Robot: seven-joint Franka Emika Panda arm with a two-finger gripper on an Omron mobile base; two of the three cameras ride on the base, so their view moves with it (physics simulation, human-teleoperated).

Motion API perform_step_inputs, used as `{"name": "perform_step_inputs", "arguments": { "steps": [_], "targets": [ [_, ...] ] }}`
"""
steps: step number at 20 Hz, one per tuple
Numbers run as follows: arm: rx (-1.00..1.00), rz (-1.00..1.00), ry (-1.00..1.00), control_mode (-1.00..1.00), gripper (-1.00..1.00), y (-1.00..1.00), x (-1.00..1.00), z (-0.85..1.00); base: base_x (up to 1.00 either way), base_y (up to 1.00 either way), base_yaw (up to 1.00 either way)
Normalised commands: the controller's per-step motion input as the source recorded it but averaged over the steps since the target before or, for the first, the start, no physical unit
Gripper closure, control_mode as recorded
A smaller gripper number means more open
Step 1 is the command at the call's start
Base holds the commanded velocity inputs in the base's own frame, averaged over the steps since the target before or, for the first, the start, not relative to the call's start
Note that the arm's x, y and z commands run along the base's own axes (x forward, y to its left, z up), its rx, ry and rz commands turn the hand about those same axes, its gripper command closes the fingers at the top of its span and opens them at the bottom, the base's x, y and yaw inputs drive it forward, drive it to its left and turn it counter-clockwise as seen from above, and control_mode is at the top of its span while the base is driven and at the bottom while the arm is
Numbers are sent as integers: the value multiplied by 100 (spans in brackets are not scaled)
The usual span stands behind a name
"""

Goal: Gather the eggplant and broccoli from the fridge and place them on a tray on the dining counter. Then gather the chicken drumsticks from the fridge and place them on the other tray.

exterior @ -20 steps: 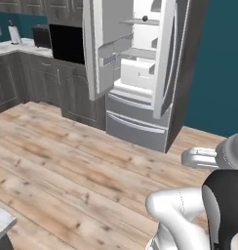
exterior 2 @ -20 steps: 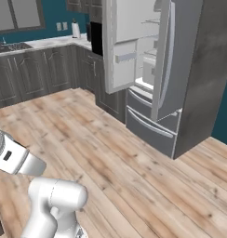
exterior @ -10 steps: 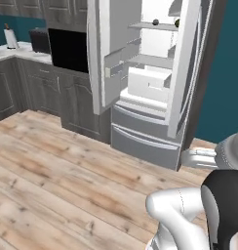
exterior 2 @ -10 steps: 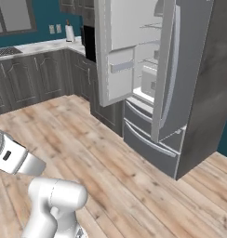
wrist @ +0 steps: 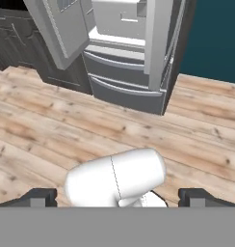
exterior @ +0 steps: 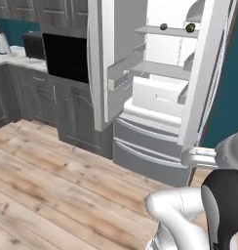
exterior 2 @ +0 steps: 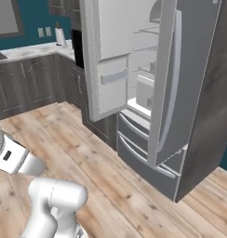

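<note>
Fridge (exterior: 155, 97): both upper doors swung open, shelves lit.
Gripper (wrist: 117, 198): jaws spread wide, empty, over wood floor (wrist: 52, 125).

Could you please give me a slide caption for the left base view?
Fridge with both doors open, two small dark items on its top shelf, wood floor in front.

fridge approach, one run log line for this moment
phase: driving up to fridge | both doors open | tool: open, holding nothing | small dark items on upper shelf | nothing picked yet
</note>
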Motion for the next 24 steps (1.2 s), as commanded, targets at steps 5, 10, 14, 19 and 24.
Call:
{"name": "perform_step_inputs", "arguments": {
  "steps": [5,10,14,19,24],
  "targets": [
    [0,0,0,100,-100,0,0,0,87,9,-10],
    [0,0,0,100,-100,0,0,0,73,11,-17],
    [0,0,0,100,-100,0,0,0,60,18,-21],
    [0,0,0,100,-100,0,0,0,47,17,-23],
    [0,0,0,100,-100,0,0,0,31,23,-25]
  ]
}}
